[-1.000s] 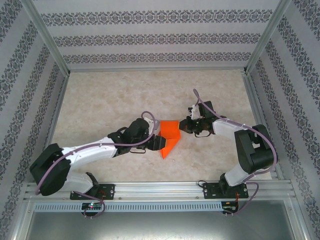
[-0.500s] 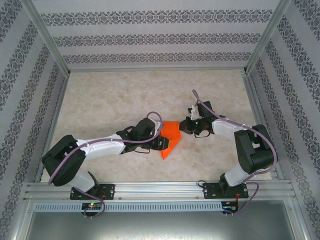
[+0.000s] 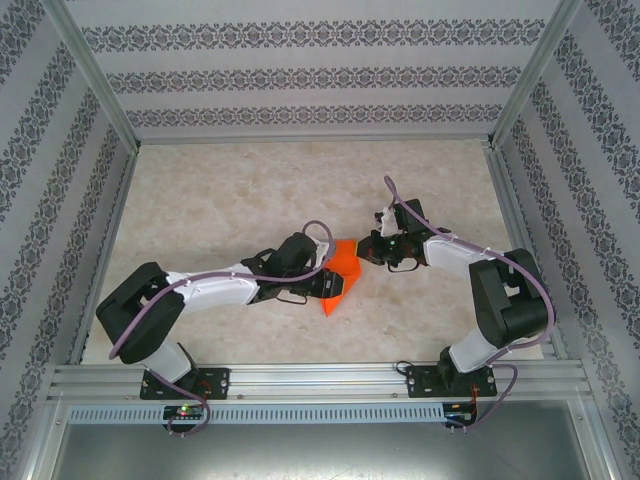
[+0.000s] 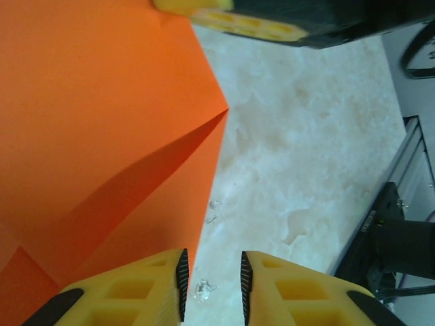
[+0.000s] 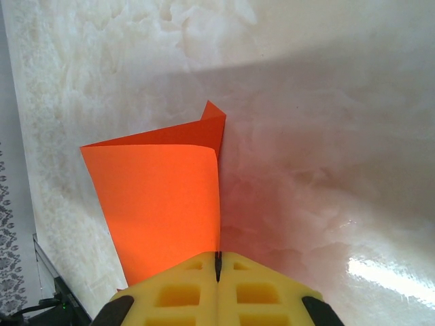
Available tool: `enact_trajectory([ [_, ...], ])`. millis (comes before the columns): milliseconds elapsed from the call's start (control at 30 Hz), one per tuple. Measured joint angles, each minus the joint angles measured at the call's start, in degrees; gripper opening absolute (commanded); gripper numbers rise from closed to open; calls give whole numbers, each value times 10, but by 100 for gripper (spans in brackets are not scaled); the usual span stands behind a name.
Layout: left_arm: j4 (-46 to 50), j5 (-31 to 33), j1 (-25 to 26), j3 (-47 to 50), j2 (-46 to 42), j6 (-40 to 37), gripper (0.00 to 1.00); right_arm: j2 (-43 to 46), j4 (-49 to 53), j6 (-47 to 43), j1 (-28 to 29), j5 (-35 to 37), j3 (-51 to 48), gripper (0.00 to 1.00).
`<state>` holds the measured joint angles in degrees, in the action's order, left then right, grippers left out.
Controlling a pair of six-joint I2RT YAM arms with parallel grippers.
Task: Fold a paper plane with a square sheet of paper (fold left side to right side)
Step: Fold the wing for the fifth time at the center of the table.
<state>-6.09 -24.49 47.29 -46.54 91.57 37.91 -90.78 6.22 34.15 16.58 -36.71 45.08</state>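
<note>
We start with the pale, marbled, stone-look desk [image 3: 220,190], glossy enough to throw back a bright glare beside the right fingers. On it, between the two sets of fingers, lies the square sheet of paper [image 3: 347,262]. It is thin, plain bright orange and matte, and it is folded into a narrower, pointed shape.

We judge the task roughly midway. Layers are already laid over one another. A crisp diagonal crease runs across the sheet just ahead of the left fingers, and the outline tapers to a point just past them, toward the arm bases. The shape is broad for a dart, though, and ahead of the right fingers the top layer seems to bow a little off the one beneath. We think the narrowing folds and a firm centre crease are what is left.

The left fingers [image 4: 129,295] are yellow moulded plastic with hollow cells and ribbed black pads. They stand released with a narrow gap that shows bare desk, and the paper's edge passes just beside one inner pad, not between the two.

The right fingers [image 5: 177,288], of the same yellow plastic, are clenched pad to pad, with their tips at the opposite edge of the sheet. We cannot tell whether they pinch that edge or merely press it to the desk.
</note>
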Motion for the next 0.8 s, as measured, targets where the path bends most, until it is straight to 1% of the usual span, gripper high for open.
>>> enact_trajectory([
  [333,-9,19,-10,0,45,12,26,-1,16,-3,6,9,3,0],
  [700,-34,25,-36,37,44,19,26,-15,17,9,34,29,15,0],
  [800,-35,25,-45,51,38,21,27,-23,17,16,44,33,21,0],
])
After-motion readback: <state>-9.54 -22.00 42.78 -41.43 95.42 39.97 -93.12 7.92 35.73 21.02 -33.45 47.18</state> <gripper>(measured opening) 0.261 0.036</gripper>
